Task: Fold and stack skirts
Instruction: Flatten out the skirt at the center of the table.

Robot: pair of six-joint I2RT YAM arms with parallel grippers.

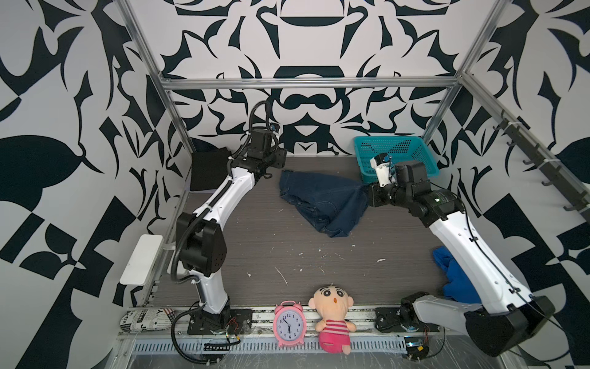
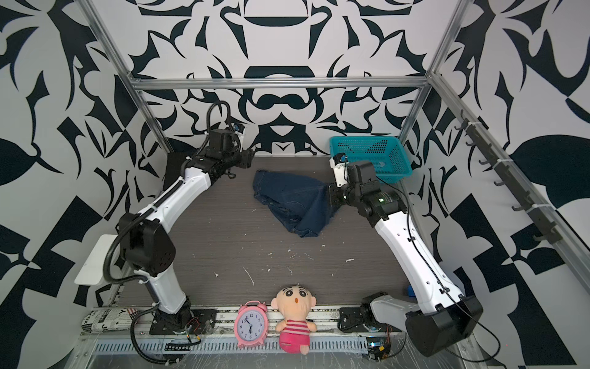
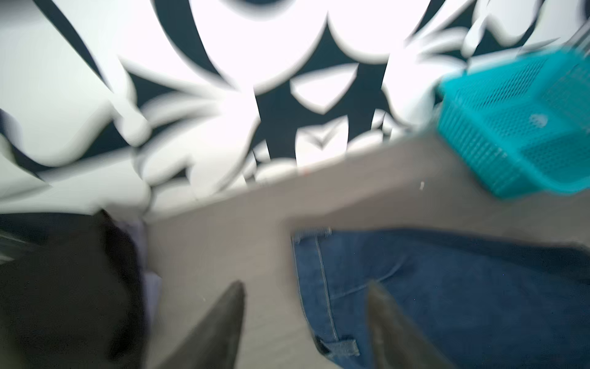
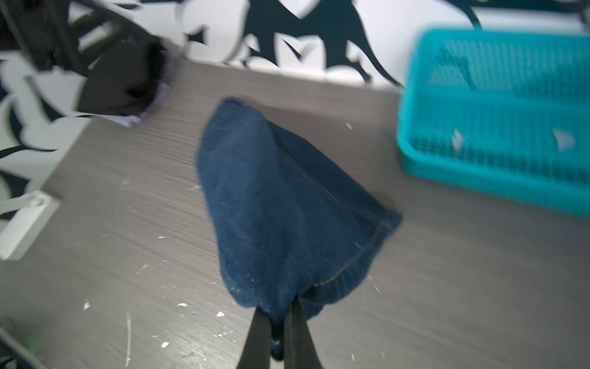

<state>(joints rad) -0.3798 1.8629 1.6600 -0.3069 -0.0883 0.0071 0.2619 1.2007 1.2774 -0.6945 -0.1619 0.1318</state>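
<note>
Denim skirt (image 1: 321, 199) is seen crumpled on the far middle of the table (image 1: 319, 265), one corner pinched between the closed fingers of the right gripper (image 4: 277, 314) beside the basket (image 1: 396, 142). The left gripper (image 3: 305, 287) is held wide apart and empty at the denim's other end, near a black skirt (image 1: 209, 172) laid on a lavender skirt (image 4: 127, 121).

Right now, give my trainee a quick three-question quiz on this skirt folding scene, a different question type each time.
1. True or false: the right gripper is shut on the denim skirt.
2. Multiple choice: the black skirt lies A) in the basket, B) on the lavender skirt, C) beside the clock.
3. Fill in: the left gripper has its jaws ____.

Key: 1 true; 2 B; 3 open.
</note>
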